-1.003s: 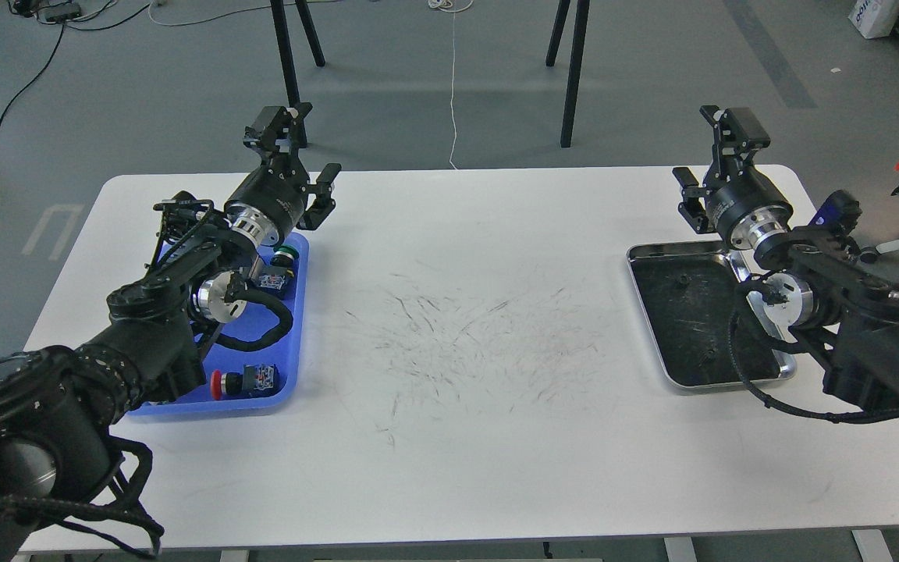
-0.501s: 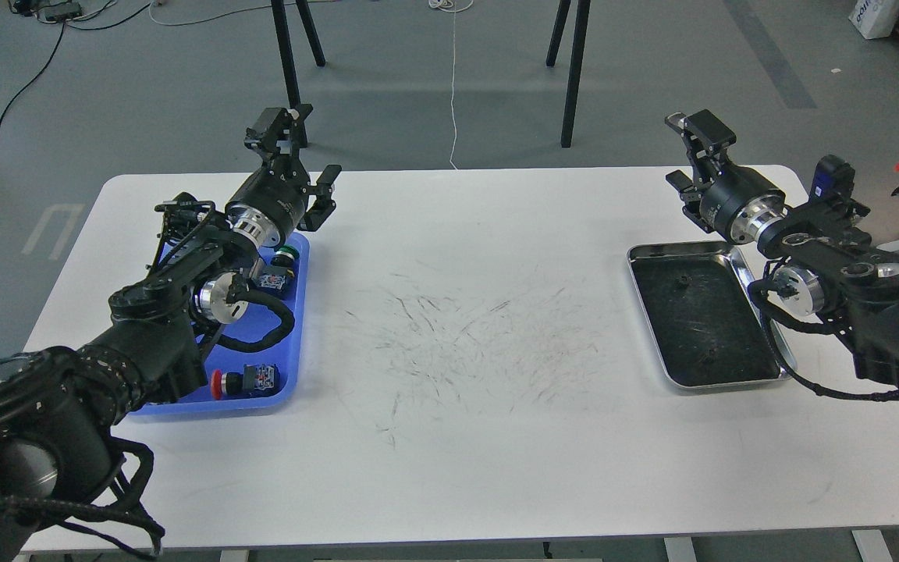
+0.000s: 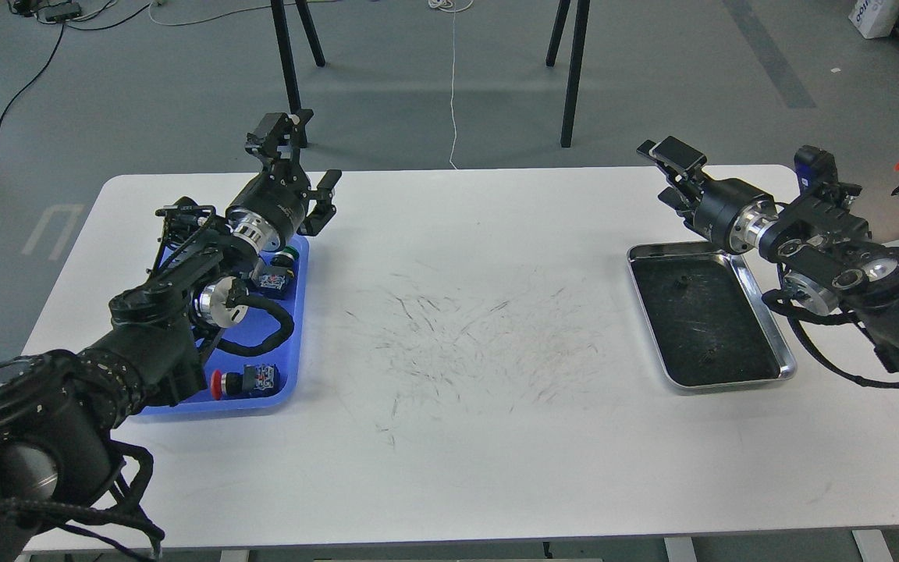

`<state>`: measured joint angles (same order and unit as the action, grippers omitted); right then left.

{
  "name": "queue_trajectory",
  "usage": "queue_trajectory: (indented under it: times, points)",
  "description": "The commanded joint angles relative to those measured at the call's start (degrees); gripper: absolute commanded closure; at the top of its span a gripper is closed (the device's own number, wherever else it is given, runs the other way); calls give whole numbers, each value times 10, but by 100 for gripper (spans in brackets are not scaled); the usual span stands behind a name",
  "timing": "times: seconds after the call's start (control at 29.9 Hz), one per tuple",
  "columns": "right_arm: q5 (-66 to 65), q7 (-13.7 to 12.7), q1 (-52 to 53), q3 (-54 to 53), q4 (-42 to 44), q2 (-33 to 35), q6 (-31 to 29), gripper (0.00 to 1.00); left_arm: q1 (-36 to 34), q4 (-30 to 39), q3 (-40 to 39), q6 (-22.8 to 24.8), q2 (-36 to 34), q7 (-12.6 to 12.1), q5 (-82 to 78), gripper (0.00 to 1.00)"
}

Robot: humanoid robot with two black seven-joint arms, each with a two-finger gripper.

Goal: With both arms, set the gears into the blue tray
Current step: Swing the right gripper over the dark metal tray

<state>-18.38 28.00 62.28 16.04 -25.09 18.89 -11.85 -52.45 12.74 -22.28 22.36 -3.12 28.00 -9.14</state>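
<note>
While both arms are hanging over the far corners of the table [image 3: 465, 437], the whole middle is sitting bare apart from dark scuff marks, so there is plenty of room between the two trays.

Left gripper [image 3: 298, 161] is hovering past the far right corner of the blue tray [image 3: 287, 390], close to the table's back edge; jaws are standing wide apart, gripping nothing. Left arm is lying across most of the blue tray and hiding its left side. In the tray: a green push button [image 3: 286, 255] at the far end, a red push button [image 3: 225, 382] at the near end.

Right gripper [image 3: 664, 168] is hanging just beyond the far left corner of the steel tray [image 3: 787, 367], pointing left. Its jaws are standing wide apart, gripping nothing.

Gears are sitting on the steel tray's dark floor: far gear [image 3: 682, 282], near gear [image 3: 712, 359], well apart from each other, neither touching the rim. The steel tray is lying near the table's right edge, well apart from the blue tray.

No readable labels or writing anywhere.
</note>
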Motion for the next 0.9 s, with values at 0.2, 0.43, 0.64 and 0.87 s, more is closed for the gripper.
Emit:
queue_trajectory:
  times: [0.2, 0.43, 0.64, 0.87]
  points:
    - [-108, 0, 22, 7, 29, 0, -47, 2, 8, 1, 0, 1, 1, 0, 0, 0]
    - [-203, 0, 26, 9, 29, -2, -47, 2, 12, 2, 5, 8, 3, 0, 0, 0]
    - [-255, 0, 32, 9, 28, -2, -47, 2, 12, 2, 7, 9, 4, 0, -1, 0]
    - [-290, 0, 48, 69, 27, -2, -49, 2, 11, 2, 7, 10, 3, 0, -1, 0]
